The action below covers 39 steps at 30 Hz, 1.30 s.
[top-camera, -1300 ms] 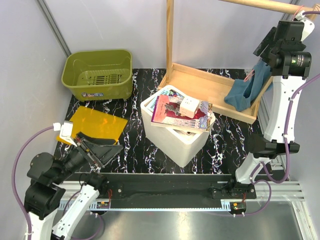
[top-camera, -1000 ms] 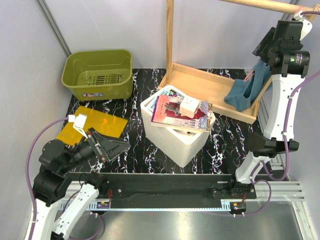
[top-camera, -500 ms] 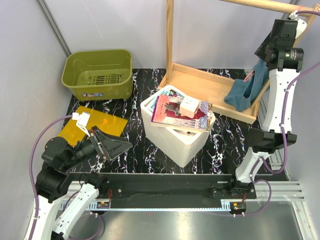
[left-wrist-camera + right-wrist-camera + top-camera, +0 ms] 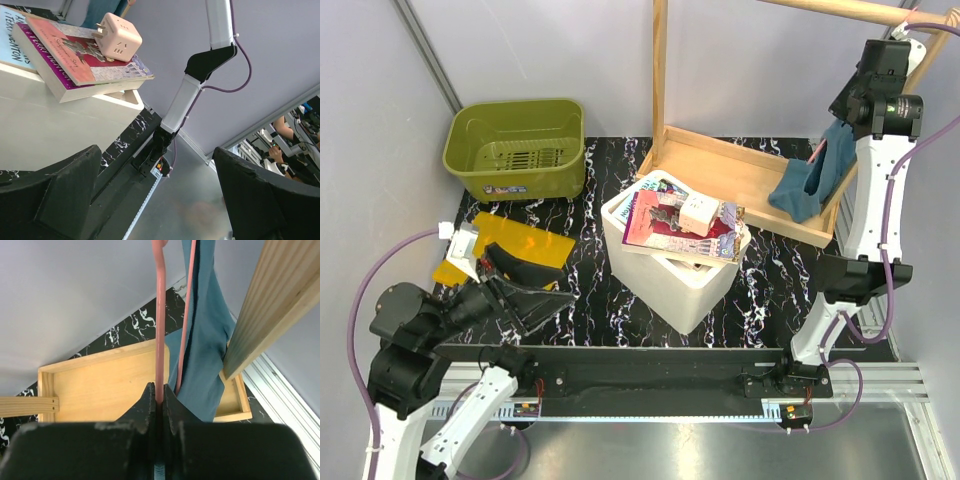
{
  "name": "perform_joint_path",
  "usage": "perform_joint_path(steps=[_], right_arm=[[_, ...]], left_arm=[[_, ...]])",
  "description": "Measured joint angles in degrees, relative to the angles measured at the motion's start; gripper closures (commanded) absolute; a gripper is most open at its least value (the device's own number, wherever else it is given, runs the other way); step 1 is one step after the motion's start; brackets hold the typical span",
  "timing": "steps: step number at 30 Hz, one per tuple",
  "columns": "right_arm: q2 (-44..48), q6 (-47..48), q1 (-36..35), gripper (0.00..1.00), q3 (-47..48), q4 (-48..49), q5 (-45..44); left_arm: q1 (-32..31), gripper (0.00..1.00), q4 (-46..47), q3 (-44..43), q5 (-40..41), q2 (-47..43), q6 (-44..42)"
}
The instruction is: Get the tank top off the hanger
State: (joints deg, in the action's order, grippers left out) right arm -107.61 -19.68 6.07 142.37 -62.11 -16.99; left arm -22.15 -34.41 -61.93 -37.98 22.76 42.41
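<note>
While the left gripper (image 4: 159,197) is held well above the table, left of the white box (image 4: 682,288), jaws wide apart and empty, the right gripper (image 4: 160,399) is clamped tight on the pink hanger (image 4: 160,325) wire. The tank top (image 4: 206,345) hangs on it just behind, beside the wooden rack post (image 4: 280,295), with its lower end reaching the wooden tray (image 4: 100,385).

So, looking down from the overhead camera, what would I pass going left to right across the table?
Green basket → white box topped with books → blue tank top.
</note>
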Motion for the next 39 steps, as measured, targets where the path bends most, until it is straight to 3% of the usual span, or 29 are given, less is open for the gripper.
perform_joint_path(steps=[17, 20, 25, 31, 39], right_arm=[[8.44, 0.98, 0.0, 1.0, -0.52, -0.33, 16.02], [9.53, 0.81, 0.0, 1.0, -0.72, -0.33, 18.58], [12.68, 0.44, -0.07, 1.0, -3.26, -0.37, 22.71], [19.63, 0.59, -0.07, 1.0, -10.12, -0.9, 26.25], [30.23, 1.64, -0.07, 1.0, -21.49, -0.5, 28.74]], left_arm=[[-0.04, 0.01, -0.11, -1.62, -2.08, 9.62, -3.39], [-0.04, 0.07, 0.22, -2.51, -2.54, 10.38, -3.34], [-0.66, 0.08, 7.06, -1.4, -2.6, 12.04, 1.05], [-8.07, 0.09, 10.73, -2.01, 0.76, 18.38, 2.6], [-23.12, 0.09, 11.45, -13.64, 10.19, 30.91, -0.44]])
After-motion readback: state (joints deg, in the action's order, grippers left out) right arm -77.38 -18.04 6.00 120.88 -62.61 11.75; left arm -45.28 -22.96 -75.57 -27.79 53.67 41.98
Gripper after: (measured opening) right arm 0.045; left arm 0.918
